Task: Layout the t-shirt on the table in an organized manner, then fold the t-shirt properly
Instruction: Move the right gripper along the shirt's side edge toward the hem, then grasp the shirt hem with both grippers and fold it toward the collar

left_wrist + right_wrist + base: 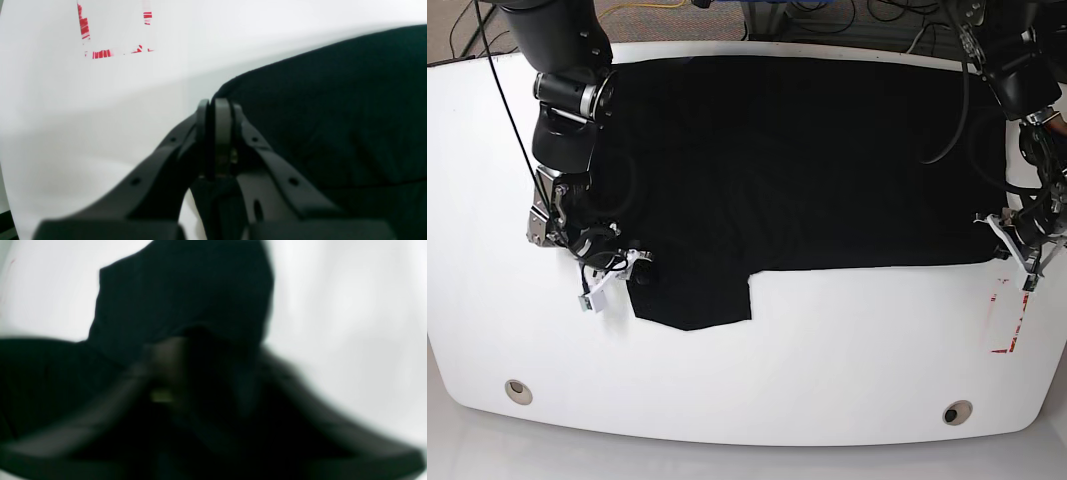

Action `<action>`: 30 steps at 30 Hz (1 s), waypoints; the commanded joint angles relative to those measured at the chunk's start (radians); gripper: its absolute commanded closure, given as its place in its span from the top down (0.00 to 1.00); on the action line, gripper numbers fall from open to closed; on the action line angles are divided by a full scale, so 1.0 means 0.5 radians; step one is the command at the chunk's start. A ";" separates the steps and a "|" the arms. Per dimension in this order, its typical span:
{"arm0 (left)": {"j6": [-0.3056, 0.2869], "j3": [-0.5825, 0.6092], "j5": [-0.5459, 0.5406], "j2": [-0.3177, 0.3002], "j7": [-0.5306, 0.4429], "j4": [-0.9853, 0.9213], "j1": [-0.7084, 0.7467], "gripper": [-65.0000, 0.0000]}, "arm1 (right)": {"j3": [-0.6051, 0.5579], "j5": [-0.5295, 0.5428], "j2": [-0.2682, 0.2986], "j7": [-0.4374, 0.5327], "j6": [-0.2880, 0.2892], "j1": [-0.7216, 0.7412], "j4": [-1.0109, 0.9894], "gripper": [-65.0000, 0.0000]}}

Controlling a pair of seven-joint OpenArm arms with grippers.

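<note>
Base view: a black t-shirt (797, 160) lies spread across the white table (827, 350). Left gripper (215, 103), jaws pressed together, sits at the shirt's edge, red marks (100, 53) ahead; right gripper (632, 268) apparently over a sleeve, its spread unclear through blur.

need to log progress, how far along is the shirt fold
Done: the black t-shirt lies spread on the table, one sleeve sticking out. In hand: the left gripper is shut at the shirt's edge; the right gripper sits at the sleeve, grip too blurred to judge. Left: no fold is made yet.
</note>
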 commanded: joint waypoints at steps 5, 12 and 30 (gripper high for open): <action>-0.002 0.033 -0.042 -0.012 -0.112 -0.143 -0.098 0.01 | -0.003 0.009 0.105 0.033 0.003 0.067 0.028 0.03; -0.002 0.082 -0.029 0.028 -0.155 -0.253 -0.178 0.01 | -0.003 0.009 0.172 0.021 0.003 0.119 0.028 0.03; -0.002 0.070 -0.042 0.025 -0.146 -0.152 -0.215 0.01 | 0.012 0.012 0.252 -0.393 0.003 -0.080 0.690 0.03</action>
